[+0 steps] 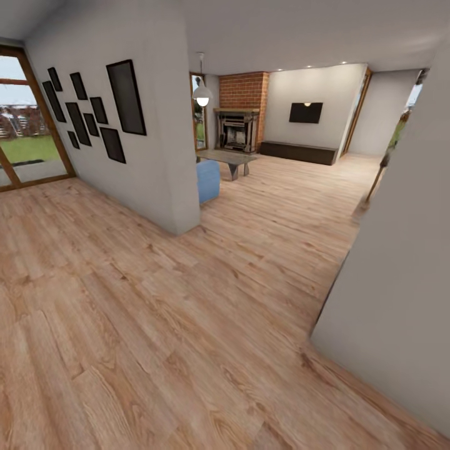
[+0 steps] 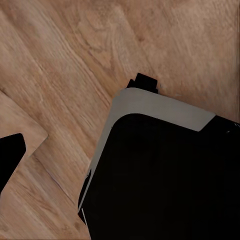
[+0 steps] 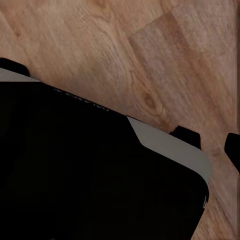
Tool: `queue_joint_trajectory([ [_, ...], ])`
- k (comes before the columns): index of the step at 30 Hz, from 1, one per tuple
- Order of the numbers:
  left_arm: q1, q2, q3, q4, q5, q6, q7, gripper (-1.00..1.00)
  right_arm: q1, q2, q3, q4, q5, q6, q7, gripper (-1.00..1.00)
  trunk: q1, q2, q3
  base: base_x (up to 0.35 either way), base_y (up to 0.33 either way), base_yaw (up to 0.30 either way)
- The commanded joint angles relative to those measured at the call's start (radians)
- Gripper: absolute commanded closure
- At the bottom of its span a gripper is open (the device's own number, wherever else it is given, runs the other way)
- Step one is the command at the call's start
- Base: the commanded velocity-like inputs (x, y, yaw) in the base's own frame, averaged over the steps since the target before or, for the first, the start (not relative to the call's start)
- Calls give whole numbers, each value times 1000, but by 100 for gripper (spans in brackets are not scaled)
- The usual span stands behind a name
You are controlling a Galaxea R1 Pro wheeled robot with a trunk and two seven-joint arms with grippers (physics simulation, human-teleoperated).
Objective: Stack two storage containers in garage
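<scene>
— What's underfoot? 
— Light wood-plank floor (image 1: 187,325); a white partition wall (image 1: 134,131) hung with black frames (image 1: 127,97). 
— Farther in? 
— A brick fireplace (image 1: 240,122); a wall-mounted screen (image 1: 305,112); a pendant lamp (image 1: 202,94); a glass door (image 1: 28,125) showing grass.

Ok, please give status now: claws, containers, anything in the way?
Claw state cannot be told. No container held. Wood-plank floor ahead; wall corner left, wall close right.

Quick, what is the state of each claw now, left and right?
Left claw: cannot be told; its wrist view gives the robot's dark base over wood floor.
Right claw: cannot be told, for the same reason.
</scene>
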Motion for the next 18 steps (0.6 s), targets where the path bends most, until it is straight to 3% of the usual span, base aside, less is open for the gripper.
queue_joint_trajectory([
  [1, -1, 0, 3, 1, 2, 1, 2, -100, -2, 1, 7, 4, -2, -8, -1, -100, 1, -1, -1, 339, 0, 0],
  [18, -1, 2, 4, 1, 2, 1, 2, -100, -1, 2, 7, 6, 3, -8, -2, -100, 1, -1, -1, 339, 64, 0],
])
